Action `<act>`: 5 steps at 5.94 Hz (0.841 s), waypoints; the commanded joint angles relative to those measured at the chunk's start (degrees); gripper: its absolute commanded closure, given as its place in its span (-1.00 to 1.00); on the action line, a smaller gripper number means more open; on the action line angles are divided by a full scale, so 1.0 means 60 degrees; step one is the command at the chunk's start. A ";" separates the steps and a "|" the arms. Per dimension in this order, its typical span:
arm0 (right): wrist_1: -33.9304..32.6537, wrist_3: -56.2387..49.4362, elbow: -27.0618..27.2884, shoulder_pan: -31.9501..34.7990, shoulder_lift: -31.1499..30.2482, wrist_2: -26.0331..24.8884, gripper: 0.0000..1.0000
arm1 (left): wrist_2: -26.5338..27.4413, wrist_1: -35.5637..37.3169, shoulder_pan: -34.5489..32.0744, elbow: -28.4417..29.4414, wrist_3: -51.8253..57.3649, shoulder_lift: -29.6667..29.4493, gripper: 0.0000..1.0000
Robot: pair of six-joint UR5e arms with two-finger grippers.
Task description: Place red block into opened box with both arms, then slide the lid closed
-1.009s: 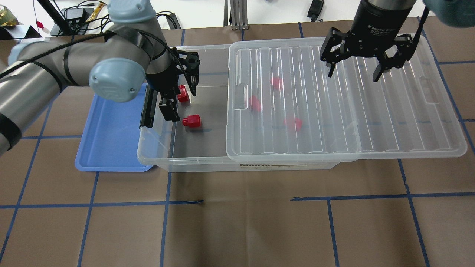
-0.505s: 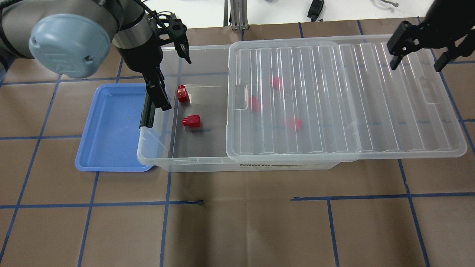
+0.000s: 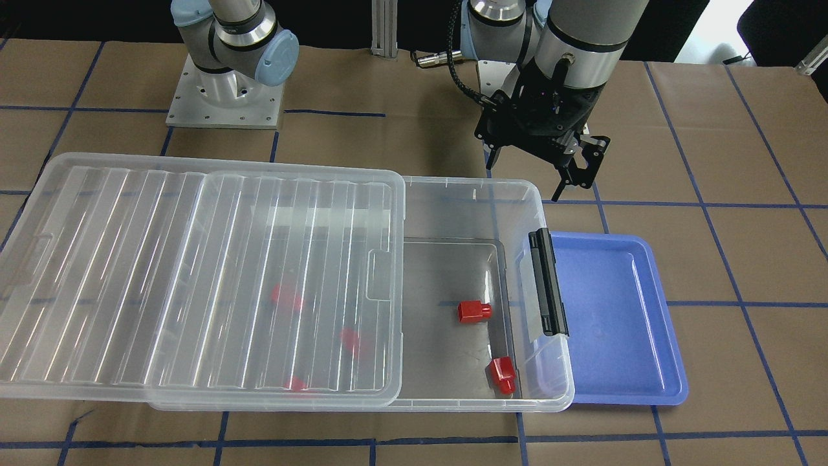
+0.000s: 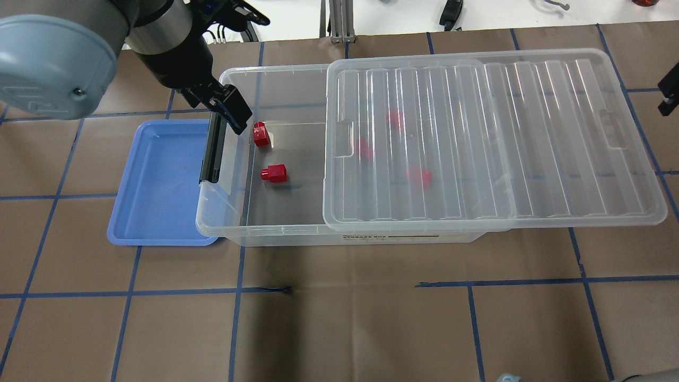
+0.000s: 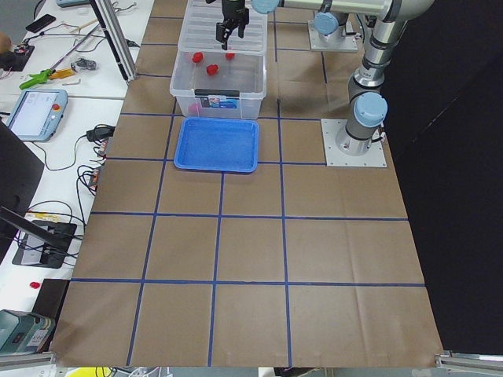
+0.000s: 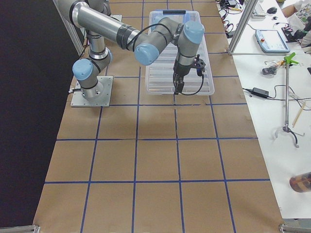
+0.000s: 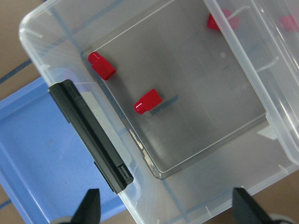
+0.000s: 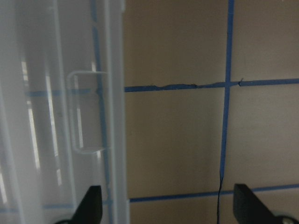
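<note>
Looking down the long axis of the lid (image 4: pixel 493 143) — found the right gripper (image 8: pixel 168 205) spread wide just off its overhanging end, the left gripper (image 7: pixel 167 205), also spread, past the other.

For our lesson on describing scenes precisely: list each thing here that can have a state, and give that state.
box: partly open, one end uncovered.
lid: resting on the box, slid aside, not closed.
red blocks: five inside the box, two uncovered, three under the lid.
blue tray: empty.
left pincer: open, empty.
right pincer: open, empty.
</note>
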 commanded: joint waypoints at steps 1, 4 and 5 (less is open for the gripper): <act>-0.1691 -0.0621 0.0981 -0.0719 0.0474 -0.0118 -1.00 | 0.0271 -0.0064 0.0055 0.0062 -0.3374 0.0339 -0.97; -0.1757 0.0309 0.1658 -0.0590 0.0285 0.0014 -1.00 | 0.0301 -0.0357 0.0332 0.0091 -0.3522 0.0385 -0.97; -0.1742 0.0461 0.1674 -0.0400 0.0154 0.0028 -1.00 | 0.0228 -0.0401 0.0566 0.0105 -0.3448 0.0385 -0.97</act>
